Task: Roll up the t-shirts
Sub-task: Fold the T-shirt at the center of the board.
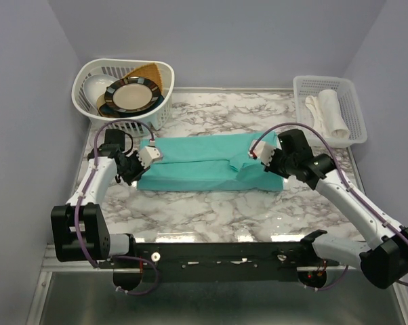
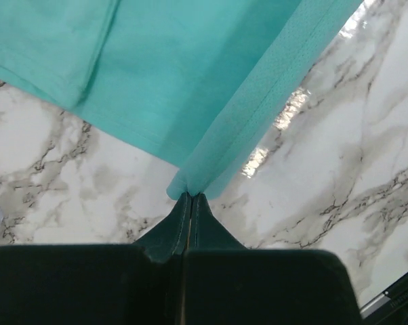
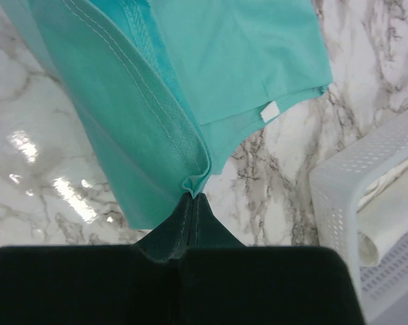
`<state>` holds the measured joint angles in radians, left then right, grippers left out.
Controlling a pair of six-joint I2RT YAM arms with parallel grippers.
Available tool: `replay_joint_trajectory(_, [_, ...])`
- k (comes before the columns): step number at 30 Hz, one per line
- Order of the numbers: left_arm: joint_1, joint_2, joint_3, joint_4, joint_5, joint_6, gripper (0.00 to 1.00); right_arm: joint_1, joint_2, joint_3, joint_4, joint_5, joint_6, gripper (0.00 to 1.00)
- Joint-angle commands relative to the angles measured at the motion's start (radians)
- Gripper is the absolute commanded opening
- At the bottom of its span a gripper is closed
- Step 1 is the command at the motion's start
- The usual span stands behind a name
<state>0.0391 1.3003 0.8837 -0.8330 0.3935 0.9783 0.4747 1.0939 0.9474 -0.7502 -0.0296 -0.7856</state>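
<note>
A teal-green t-shirt (image 1: pixel 204 164) lies folded into a long band across the marble table. My left gripper (image 1: pixel 148 156) is shut on its left end. In the left wrist view the shut fingertips (image 2: pixel 190 198) pinch a corner of the hem of the t-shirt (image 2: pixel 190 74), lifted off the marble. My right gripper (image 1: pixel 259 152) is shut on the right end. In the right wrist view the fingertips (image 3: pixel 194 196) pinch a folded, stitched edge of the t-shirt (image 3: pixel 150 95), held above the table.
A white basket (image 1: pixel 89 84) with plates (image 1: pixel 129 95) stands at the back left. A white tray (image 1: pixel 356 115) holding a rolled white cloth (image 1: pixel 329 112) stands at the back right, and also shows in the right wrist view (image 3: pixel 366 203). Bare marble (image 1: pixel 211 210) lies in front of the shirt.
</note>
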Motion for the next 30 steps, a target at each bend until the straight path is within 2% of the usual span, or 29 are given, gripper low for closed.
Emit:
replay_joint_trajectory(1, [-0.004,0.059,0.073,0.077,-0.035,-0.098,0.0,-0.031,0.063,0.068,0.169,0.079,-0.069,0.01])
replay_joint_trajectory(16, [-0.019,0.287,0.19,0.199,-0.176,-0.214,0.0,-0.073,0.358,0.241,0.291,0.007,-0.178,0.01])
replay_joint_trajectory(26, [-0.028,0.343,0.228,0.264,-0.252,-0.26,0.0,-0.091,0.532,0.344,0.314,0.003,-0.205,0.01])
replay_joint_trajectory(30, [-0.033,0.346,0.248,0.287,-0.24,-0.305,0.02,-0.093,0.59,0.359,0.344,0.023,-0.192,0.0])
